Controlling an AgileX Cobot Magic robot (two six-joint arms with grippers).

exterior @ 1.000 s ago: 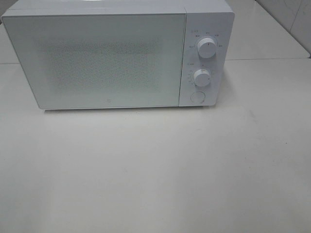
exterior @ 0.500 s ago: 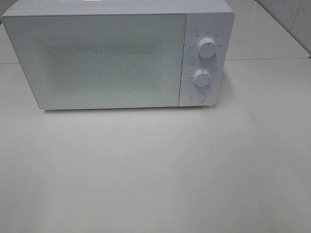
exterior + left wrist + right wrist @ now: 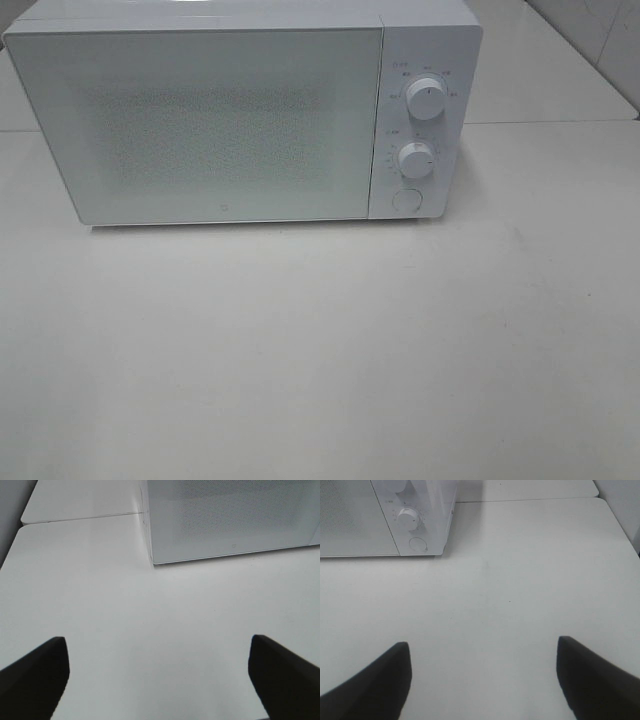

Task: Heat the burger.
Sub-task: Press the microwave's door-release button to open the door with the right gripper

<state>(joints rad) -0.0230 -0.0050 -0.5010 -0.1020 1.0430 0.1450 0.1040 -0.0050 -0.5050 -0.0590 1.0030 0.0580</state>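
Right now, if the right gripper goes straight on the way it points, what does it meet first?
Likely only the bare table: the open right gripper points past the microwave, which stands off to one side. Nothing else lies ahead, though depth is hard to judge.

On left gripper point(image 3: 157, 639) and right gripper point(image 3: 482, 642) — plain black, wedge-shaped fingers point(image 3: 35, 680).

1. The microwave point(image 3: 240, 110) stands on the counter point(image 3: 320, 350), toward its far edge.
2. Its door point(image 3: 200, 125) is left; the panel point(image 3: 428, 60) right.
3. On the panel: upper knob point(image 3: 427, 101), lower knob point(image 3: 415, 160) beneath, button point(image 3: 406, 199) lowest.
4. The left pincer point(image 3: 157, 639) hangs over the counter before the microwave's left corner, the right pincer point(image 3: 482, 642) before the panel.
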